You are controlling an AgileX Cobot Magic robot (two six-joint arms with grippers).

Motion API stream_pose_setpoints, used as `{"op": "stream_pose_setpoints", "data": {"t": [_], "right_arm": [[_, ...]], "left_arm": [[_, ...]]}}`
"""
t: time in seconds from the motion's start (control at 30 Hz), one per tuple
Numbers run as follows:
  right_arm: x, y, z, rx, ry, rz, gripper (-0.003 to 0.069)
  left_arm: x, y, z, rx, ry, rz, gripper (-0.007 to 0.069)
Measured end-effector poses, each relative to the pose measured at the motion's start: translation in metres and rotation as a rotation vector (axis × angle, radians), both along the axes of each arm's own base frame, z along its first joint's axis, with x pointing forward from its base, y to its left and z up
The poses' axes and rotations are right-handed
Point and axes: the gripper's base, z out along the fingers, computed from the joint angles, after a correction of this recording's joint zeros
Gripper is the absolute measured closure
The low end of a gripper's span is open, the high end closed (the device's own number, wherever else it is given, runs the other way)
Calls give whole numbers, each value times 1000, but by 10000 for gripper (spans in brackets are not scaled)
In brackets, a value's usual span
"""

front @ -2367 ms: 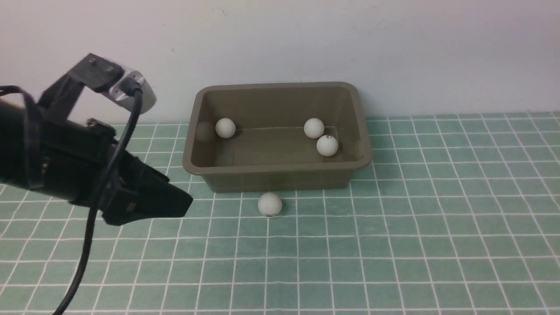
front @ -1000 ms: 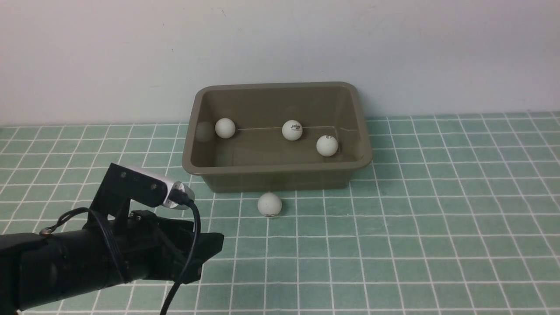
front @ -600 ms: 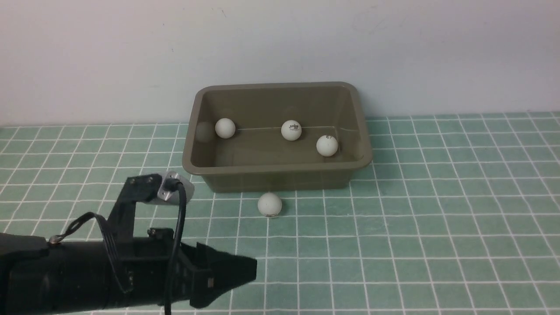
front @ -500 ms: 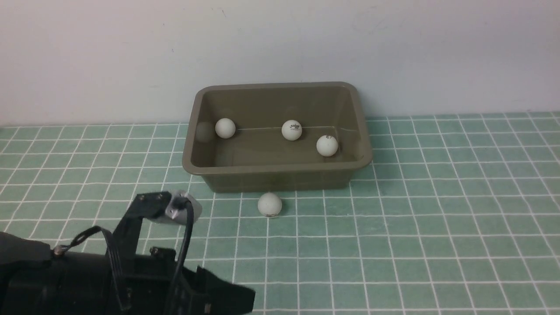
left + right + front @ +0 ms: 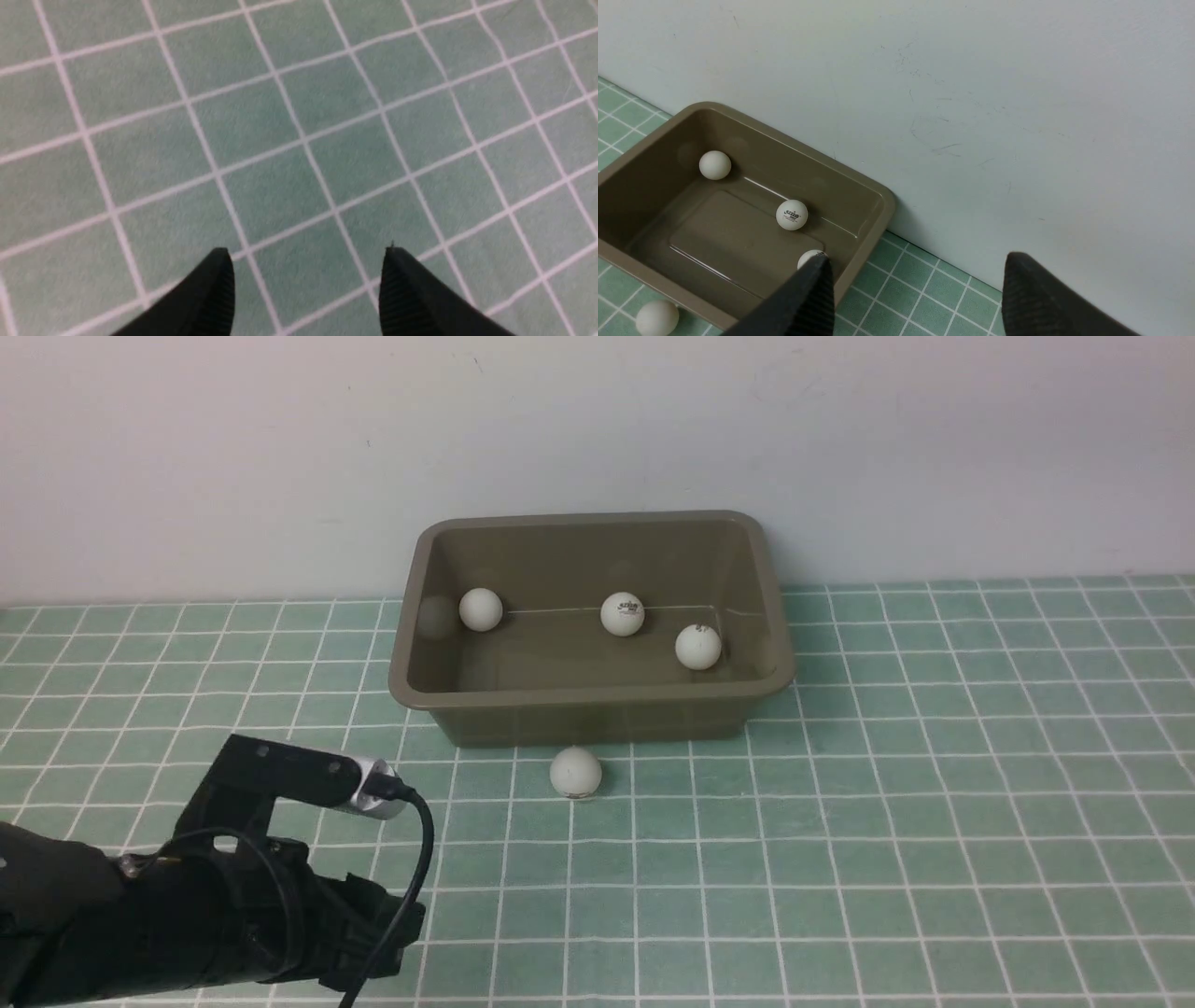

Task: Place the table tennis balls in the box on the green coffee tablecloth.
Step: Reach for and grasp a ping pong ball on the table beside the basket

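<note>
The table tennis ball (image 5: 575, 772) beside the box (image 5: 597, 717) lies forward-right of our left claw (image 5: 304, 254), parted and empty.

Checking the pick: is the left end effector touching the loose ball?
Apart. Front view shows bare cloth between the left end effector and the ball.

Four table tennis balls (image 5: 623, 614) show: three inside the one box (image 5: 597, 721), one just below it on the single green coffee tablecloth (image 5: 934, 803).
</note>
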Motion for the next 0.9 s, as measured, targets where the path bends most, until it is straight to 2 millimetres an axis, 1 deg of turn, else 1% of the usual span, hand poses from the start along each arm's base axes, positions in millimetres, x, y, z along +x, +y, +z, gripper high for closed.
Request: {"op": "stream_pose_setpoints", "data": {"t": [0.13,0.23,0.33,0.4,0.47,0.63,0.8,0.9], "right_arm": [[0,0,1,3,-11,-2,214],[1,0,2,5,-20,-3,214],[1,0,2,6,-22,-3,214],[1,0,2,6,-24,-3,214],[1,0,2,6,-24,-3,214],[1,0,2,6,-24,-3,214],[2,0,2,7,-29,-4,214],[2,0,3,8,-37,-5,214]], "left_arm": [[8,-4,-3,-50,-34,14,224],[15,-7,-7,-12,-102,-66,191],[25,-11,-10,5,-124,-131,165],[39,-16,-10,-3,-131,-149,154],[53,-19,-14,-4,-127,-155,153],[79,-27,-19,-22,-124,-172,153],[94,-34,-19,-61,-135,-199,153],[96,-36,-16,-78,-145,-210,153]]}}
